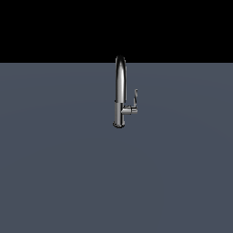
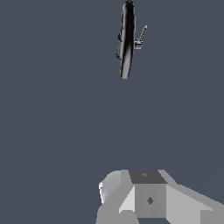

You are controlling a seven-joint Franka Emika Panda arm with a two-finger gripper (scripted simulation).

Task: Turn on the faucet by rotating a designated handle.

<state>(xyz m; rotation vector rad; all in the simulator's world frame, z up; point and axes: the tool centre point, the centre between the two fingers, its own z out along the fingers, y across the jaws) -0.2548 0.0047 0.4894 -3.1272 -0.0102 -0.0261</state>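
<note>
A tall chrome faucet (image 1: 119, 91) with an arched spout stands upright on the flat grey surface, near the middle of the exterior view. Its handle (image 1: 135, 96) is a thin lever blade pointing up from a short stub on the exterior view's right of the lower body. The wrist view looks down on the faucet (image 2: 127, 39) from above, with the handle (image 2: 142, 33) sticking out beside it. Grey blocky parts of my gripper (image 2: 144, 192) show only in the wrist view, far from the faucet and touching nothing. Its jaws cannot be made out. The arm is absent from the exterior view.
A plain grey floor (image 1: 68, 173) stretches around the faucet, and a black background lies beyond its far edge.
</note>
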